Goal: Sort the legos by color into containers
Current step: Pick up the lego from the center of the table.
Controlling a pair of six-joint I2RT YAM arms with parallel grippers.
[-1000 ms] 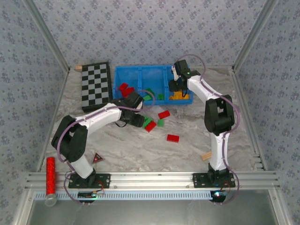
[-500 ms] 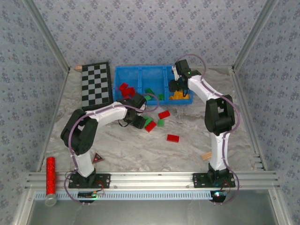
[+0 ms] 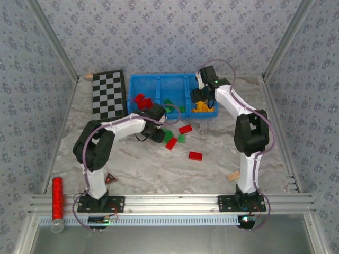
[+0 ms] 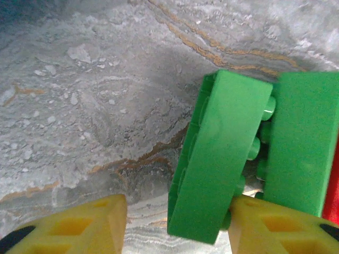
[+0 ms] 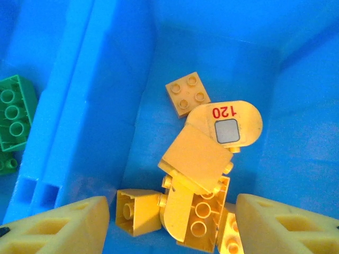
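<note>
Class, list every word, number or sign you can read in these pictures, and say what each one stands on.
"120", in red digits: on the rounded yellow lego lying in the blue tray, right wrist view.
Red-and-black triangle on the table, top view: any marking is too small to read.
Nothing else is legible.

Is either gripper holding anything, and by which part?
Nothing is clamped yet. The left gripper straddles one end of a green brick, one finger clear of it. The right gripper hangs open over yellow bricks in the tray.
</note>
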